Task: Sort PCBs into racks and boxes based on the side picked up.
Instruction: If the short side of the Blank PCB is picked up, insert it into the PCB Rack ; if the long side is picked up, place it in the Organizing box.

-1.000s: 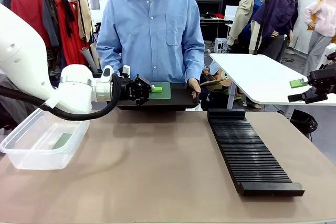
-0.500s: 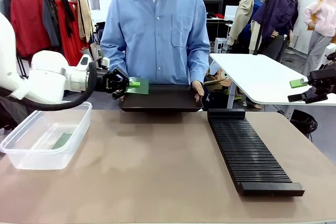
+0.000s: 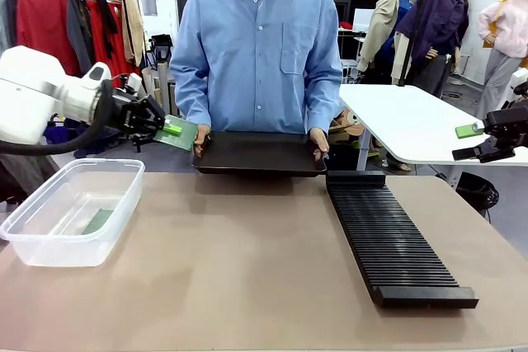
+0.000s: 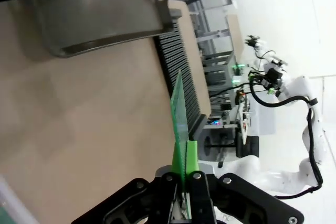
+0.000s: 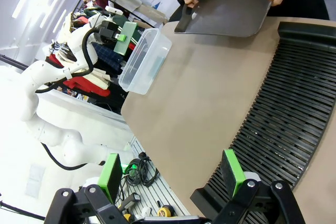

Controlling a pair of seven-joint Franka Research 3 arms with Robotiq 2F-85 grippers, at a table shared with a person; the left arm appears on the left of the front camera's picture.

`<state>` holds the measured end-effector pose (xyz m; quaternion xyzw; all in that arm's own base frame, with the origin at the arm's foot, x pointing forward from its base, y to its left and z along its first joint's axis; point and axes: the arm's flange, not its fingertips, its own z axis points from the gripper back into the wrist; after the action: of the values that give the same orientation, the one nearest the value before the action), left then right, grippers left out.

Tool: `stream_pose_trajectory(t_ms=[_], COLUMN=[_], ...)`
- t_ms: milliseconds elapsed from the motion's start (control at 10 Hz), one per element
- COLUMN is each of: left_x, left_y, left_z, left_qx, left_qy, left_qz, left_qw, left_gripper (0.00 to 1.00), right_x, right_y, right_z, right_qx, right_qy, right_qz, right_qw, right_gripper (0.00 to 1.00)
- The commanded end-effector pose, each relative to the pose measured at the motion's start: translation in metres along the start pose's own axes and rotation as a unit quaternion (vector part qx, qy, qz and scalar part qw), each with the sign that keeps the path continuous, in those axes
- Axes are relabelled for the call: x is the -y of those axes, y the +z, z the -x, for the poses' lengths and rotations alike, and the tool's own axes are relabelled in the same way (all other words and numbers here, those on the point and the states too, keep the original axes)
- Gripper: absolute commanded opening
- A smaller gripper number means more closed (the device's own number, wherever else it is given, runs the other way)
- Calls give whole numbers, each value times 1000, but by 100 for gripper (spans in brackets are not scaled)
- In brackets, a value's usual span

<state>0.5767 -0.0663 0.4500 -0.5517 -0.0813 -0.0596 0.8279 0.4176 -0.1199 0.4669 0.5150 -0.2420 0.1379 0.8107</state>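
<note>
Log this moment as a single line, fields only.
left gripper: shut on PCB, above far end of box | right gripper: open, empty, right of rack | person: holds tray

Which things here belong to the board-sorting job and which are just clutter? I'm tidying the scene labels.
Job:
- thin dark green circuit board held in the left gripper
- second green board in the clear plastic tub
- long black slotted rack
- flat black tray held by the person

Lying about:
- clothes rail
- white side table

Two PCBs — one rack — one box — one tray
</note>
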Motion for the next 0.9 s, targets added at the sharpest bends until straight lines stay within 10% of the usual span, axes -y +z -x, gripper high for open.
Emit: stream_pose_trajectory(t_ms=[0, 800], left_x=[10, 9], left_y=[25, 85], left_z=[8, 7], left_qx=[-15, -63], left_qy=[13, 51], left_qz=[-57, -328], left_qw=[998, 941], left_gripper=[0, 0], right_x=[-3, -3], right_y=[0, 0], right_z=[-1, -1], right_qx=[1, 1], right_qy=[-2, -2], right_qz=[-2, -2], right_qw=[1000, 1000], right_gripper=[100, 100])
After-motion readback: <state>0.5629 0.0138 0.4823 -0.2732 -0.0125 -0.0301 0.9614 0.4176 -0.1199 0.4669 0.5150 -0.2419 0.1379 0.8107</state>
